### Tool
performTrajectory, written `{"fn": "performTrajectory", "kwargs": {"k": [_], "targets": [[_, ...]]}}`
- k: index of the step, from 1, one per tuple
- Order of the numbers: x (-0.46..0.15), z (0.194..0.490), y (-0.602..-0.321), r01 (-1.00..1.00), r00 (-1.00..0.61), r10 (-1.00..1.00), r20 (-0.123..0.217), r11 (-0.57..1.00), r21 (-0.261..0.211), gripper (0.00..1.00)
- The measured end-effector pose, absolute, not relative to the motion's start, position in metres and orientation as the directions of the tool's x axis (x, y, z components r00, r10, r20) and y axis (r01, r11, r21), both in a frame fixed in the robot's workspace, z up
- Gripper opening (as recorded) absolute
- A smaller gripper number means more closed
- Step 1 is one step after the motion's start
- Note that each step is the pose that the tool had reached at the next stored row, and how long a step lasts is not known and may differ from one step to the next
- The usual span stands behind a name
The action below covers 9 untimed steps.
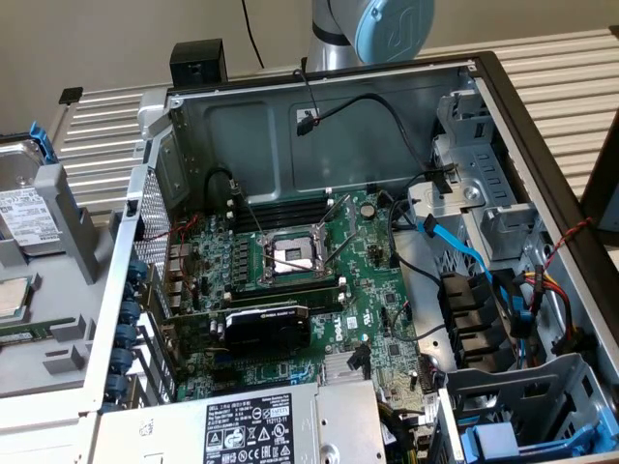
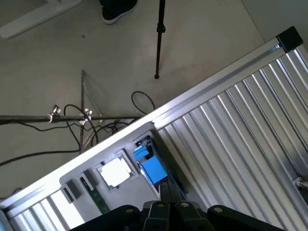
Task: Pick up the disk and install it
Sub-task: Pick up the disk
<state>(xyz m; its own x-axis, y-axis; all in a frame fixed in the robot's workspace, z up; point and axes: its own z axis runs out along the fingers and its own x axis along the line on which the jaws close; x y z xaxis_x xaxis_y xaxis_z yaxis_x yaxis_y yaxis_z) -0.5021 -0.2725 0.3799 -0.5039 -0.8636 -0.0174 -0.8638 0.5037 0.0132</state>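
The disk [image 1: 21, 215], a silver-grey drive with a white label in a blue carrier, stands in a grey holder tray [image 1: 68, 242] at the exterior view's left, outside the computer case. In the wrist view the disk's blue carrier [image 2: 152, 166] shows in the same tray [image 2: 125, 192], beside a square silver chip [image 2: 115, 172]. My gripper [image 2: 169, 198] hangs above the tray close to the blue carrier, its dark fingers pressed together with nothing between them. The arm's blue joint [image 1: 392, 24] rises behind the case.
The open computer case [image 1: 319, 87] holds a motherboard [image 1: 290, 280], a CPU socket [image 1: 290, 256], metal drive bays [image 1: 474, 203] with loose cables, and a power supply [image 1: 251, 425]. Another blue-fronted carrier [image 1: 493, 440] sits at the lower right. A ribbed metal table [image 2: 240, 130] lies below.
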Motion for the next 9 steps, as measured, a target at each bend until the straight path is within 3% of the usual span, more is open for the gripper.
{"fn": "performTrajectory", "kwargs": {"k": [9], "targets": [[-0.5021, 0.3798, -0.2725, -0.935, -0.356, -0.934, -0.017, 0.355, 0.014, 0.11]]}}
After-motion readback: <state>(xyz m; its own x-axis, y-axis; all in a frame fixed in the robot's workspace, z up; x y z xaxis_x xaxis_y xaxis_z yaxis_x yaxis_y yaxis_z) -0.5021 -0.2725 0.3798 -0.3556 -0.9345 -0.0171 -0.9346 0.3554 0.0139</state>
